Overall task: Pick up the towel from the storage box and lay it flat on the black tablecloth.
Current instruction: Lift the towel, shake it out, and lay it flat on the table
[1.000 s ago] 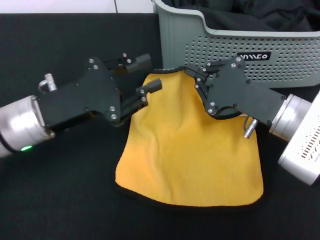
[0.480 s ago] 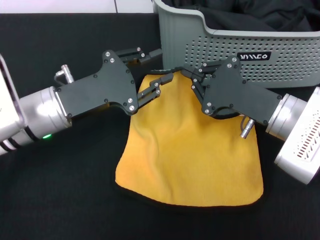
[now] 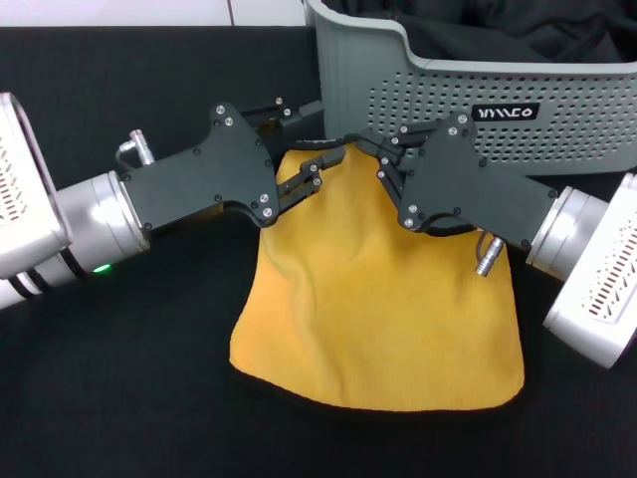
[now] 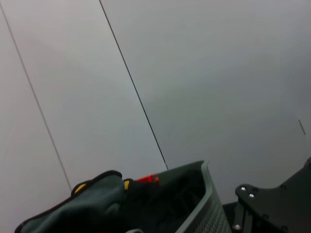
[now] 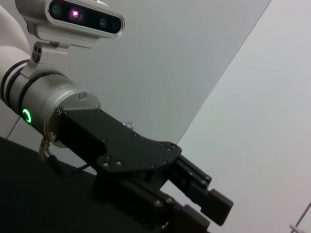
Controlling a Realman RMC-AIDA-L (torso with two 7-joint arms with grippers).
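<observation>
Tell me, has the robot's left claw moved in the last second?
Yes. The left gripper moved down and right toward the right gripper, reaching the towel's top edge.
</observation>
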